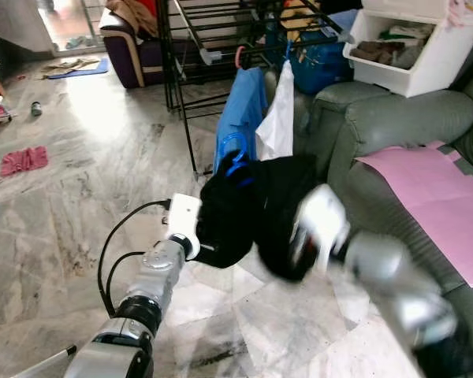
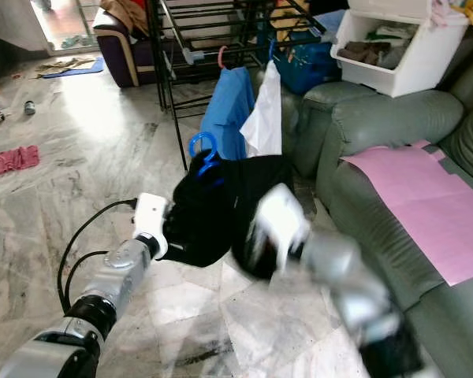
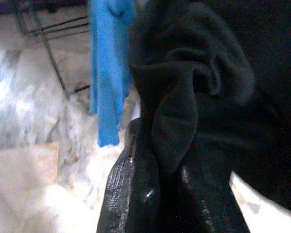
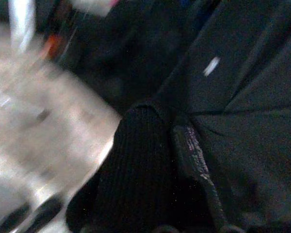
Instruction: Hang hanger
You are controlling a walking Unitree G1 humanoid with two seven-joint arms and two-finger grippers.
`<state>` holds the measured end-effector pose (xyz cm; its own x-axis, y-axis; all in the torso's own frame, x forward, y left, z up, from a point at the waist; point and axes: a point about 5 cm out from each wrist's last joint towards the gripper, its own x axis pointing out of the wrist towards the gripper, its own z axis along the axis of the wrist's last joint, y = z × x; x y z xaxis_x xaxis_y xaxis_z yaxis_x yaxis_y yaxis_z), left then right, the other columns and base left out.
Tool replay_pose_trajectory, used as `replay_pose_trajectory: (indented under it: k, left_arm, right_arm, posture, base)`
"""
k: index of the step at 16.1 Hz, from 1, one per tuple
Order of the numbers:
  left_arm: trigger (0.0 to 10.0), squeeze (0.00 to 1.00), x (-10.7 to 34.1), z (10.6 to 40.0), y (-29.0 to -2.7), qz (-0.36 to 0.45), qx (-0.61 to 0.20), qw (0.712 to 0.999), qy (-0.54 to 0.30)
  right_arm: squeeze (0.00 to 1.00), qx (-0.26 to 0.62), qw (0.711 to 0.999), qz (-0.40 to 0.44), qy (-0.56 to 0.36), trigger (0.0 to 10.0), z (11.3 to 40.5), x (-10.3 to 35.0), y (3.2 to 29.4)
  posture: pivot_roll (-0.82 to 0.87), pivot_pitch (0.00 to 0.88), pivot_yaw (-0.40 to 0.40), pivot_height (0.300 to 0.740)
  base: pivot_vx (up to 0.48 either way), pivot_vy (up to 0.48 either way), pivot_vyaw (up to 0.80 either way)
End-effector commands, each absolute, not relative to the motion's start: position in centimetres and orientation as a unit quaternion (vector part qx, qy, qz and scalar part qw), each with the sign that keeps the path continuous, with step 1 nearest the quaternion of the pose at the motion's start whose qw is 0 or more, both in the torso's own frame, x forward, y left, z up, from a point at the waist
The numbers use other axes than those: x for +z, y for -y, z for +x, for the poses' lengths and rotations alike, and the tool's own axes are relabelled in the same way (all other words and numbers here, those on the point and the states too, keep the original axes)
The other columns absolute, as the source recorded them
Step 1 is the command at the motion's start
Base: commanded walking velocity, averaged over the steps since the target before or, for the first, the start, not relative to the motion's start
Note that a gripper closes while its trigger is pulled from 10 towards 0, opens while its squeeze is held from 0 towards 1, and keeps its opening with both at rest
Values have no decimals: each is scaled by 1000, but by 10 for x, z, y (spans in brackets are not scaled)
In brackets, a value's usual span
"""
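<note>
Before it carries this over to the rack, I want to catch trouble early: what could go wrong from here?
Both the left gripper and the right gripper pinch only bunched folds of the black garment, so it might slip off its blue hanger. The drying rack rail already holds a blue shirt and a white cloth, so they may get knocked. The right arm is blurred, so aiming may suffer.

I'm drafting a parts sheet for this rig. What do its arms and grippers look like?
Both arms are silver metal. The left arm has ribbed cylindrical segments, a black joint collar, a white boxy wrist block and two looping black cables. The right arm is blurred, with a white wrist section. The gripper fingers are long, black and textured.
</note>
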<state>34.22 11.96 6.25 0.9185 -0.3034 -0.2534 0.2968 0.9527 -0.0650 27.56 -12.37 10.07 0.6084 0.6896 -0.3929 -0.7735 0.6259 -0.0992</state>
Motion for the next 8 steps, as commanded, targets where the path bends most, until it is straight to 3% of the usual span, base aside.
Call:
replay_pose_trajectory:
  k: [1,2,6,7,8]
  left_arm:
    - [0,0,91,361,-126,-72,-98,989,-89]
    - [0,0,95,363,-127,-101,-91,987,-86]
    - [0,0,102,362,-131,-142,-78,984,-69]
    - [0,0,101,361,-133,-150,-72,984,-68]
    - [0,0,102,360,-133,-159,-74,983,-61]
  right_arm:
    - [0,451,850,-146,-230,0,250,57,113]
    - [0,439,843,-191,-244,0,244,40,119]
    - [0,267,906,-240,-223,0,265,32,152]
    - [0,240,914,-251,-209,6706,269,34,157]
    - [0,229,915,-272,-191,10000,273,37,161]
  posture:
    - [-41,0,8,740]
    - [-37,0,5,740]
    - [-26,0,4,740]
    - [-24,0,3,740]
    - [-22,0,3,740]
  base:
    - [0,0,0]
    - [0,0,0]
    - [0,0,0]
    - [0,0,0]
    - [0,0,0]
